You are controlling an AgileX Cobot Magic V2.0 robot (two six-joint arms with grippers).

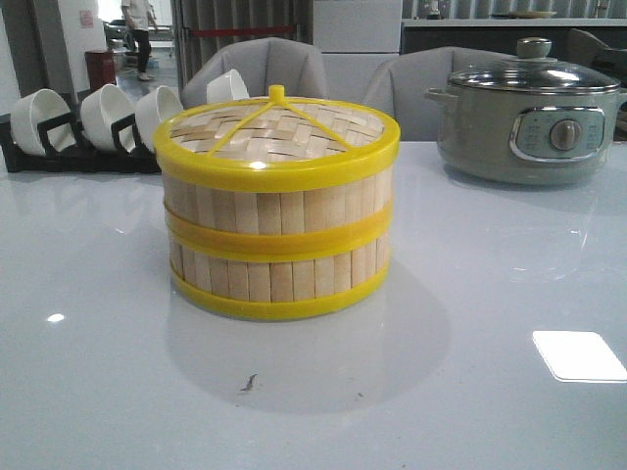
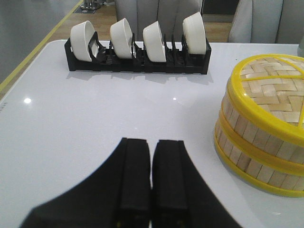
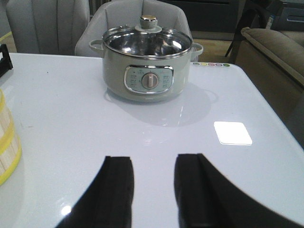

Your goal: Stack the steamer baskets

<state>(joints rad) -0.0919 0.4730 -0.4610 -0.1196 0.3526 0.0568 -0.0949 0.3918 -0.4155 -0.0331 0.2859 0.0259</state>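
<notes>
Two steamer baskets (image 1: 277,239) stand stacked one on the other at the middle of the white table, with pale slat walls and yellow rims. A flat woven-bamboo lid (image 1: 277,127) with a yellow knob sits on top. The stack also shows in the left wrist view (image 2: 259,140), and its edge shows in the right wrist view (image 3: 7,142). My left gripper (image 2: 152,142) is shut and empty, over bare table beside the stack. My right gripper (image 3: 153,159) is open and empty, over bare table on the stack's other side. Neither gripper shows in the front view.
A black rack (image 1: 78,142) with several white bowls stands at the back left, also in the left wrist view (image 2: 137,59). A grey-green glass-lidded electric pot (image 1: 529,113) stands at the back right, also in the right wrist view (image 3: 148,66). Chairs stand behind the table.
</notes>
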